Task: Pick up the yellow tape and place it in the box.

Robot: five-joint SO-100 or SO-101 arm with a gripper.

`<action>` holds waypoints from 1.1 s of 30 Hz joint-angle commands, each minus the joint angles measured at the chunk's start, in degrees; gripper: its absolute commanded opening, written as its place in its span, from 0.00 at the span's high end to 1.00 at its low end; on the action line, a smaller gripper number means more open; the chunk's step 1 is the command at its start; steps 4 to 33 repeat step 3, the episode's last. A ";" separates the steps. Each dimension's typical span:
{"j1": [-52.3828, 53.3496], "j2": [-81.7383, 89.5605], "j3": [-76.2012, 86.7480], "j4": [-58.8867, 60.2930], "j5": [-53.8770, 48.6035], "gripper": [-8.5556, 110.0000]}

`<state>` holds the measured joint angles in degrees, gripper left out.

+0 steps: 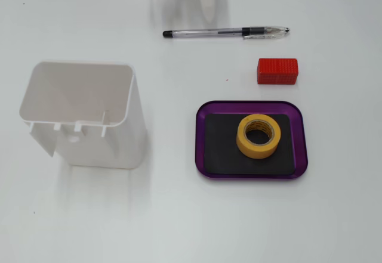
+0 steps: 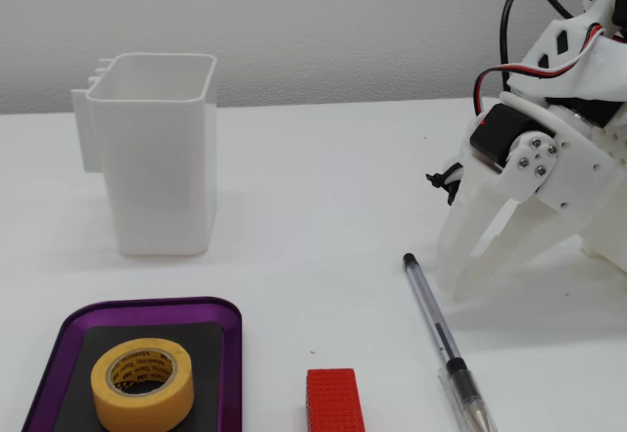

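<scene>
Yellow tape (image 1: 259, 136) sits flat on the black mat inside the purple box (image 1: 203, 155), so the job looks basically done. It's a small roll, pale printed core showing. Gripper (image 2: 480, 283) hangs well away near the pen (image 2: 441, 339), fingers closed, holding nothing.

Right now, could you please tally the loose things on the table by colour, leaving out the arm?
Yellow: 1, the yellow tape, lying on the mat in the box.
Purple: 1, the box.
Red: 1, the red block.
White: 1, the white container.
Clear with black: 1, the pen.
Total: 5
</scene>
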<state>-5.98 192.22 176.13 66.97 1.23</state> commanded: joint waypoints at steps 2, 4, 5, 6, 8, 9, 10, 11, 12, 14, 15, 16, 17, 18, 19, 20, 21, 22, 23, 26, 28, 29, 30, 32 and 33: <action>0.09 4.83 0.26 -0.88 0.26 0.93; 0.09 4.83 0.26 -0.88 0.26 0.93; 0.09 4.83 0.26 -0.88 0.26 0.93; 0.09 4.83 0.26 -0.88 0.26 0.93; 0.09 4.83 0.26 -0.88 0.26 0.93; 0.09 4.83 0.26 -0.88 0.26 0.93; 0.09 4.83 0.26 -0.88 0.26 0.93; 0.09 4.83 0.26 -0.88 0.26 0.93; 0.09 4.83 0.26 -0.88 0.26 0.93; 0.09 4.83 0.26 -0.88 0.26 0.93; 0.09 4.83 0.26 -0.88 0.26 0.93; 0.09 4.83 0.26 -0.88 0.26 0.93; 0.09 4.83 0.26 -0.88 0.26 0.93; 0.09 4.83 0.26 -0.88 0.26 0.93; 0.09 4.83 0.26 -0.88 0.26 0.93; 0.09 4.83 0.26 -0.88 0.26 0.93; 0.09 4.83 0.26 -0.88 0.26 0.93; 0.09 4.83 0.26 -0.88 0.26 0.93; 0.09 4.83 0.26 -0.88 0.26 0.93; 0.09 4.83 0.26 -0.88 0.26 0.93; 0.09 4.83 0.26 -0.88 0.26 0.93; 0.09 4.83 0.26 -0.88 0.26 0.93; 0.09 4.83 0.26 -0.88 0.26 0.93; 0.09 4.83 0.26 -0.88 0.26 0.93; 0.09 4.83 0.26 -0.88 0.26 0.93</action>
